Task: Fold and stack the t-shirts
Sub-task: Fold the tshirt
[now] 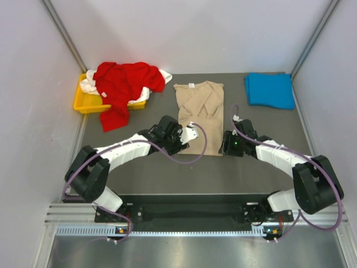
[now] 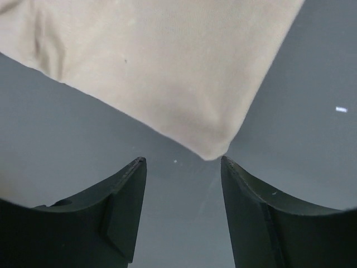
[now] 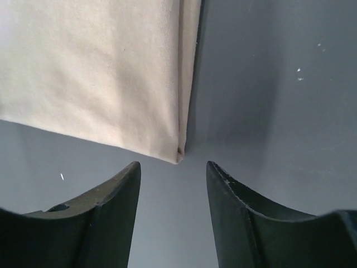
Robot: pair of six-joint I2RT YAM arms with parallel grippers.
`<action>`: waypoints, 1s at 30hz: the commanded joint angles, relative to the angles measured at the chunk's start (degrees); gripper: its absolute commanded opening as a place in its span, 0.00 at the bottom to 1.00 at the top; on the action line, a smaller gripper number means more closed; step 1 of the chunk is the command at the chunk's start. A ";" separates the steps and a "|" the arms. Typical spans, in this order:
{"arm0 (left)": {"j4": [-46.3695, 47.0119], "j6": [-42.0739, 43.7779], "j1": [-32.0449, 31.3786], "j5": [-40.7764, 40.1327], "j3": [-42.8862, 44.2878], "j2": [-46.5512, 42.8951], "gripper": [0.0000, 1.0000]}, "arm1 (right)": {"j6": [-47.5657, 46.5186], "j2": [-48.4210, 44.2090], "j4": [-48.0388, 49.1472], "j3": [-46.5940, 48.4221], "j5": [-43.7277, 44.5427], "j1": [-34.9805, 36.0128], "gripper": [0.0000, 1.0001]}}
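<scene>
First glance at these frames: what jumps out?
The beige t-shirt lies flat mid-table, with the left gripper and right gripper open just short of its two near corners. At far left a red t-shirt is heaped over a yellow tray, with a white t-shirt showing beneath it. A blue t-shirt sits folded at far right.

Top looks down; wrists close, share beige t-shirt (image 1: pixel 199 114).
</scene>
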 commanded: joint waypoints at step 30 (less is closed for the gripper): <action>-16.11 8.99 -9.44 5.86 -13.39 -18.36 0.00 | 4.22 -18.69 -13.42 -8.84 -8.53 7.52 0.00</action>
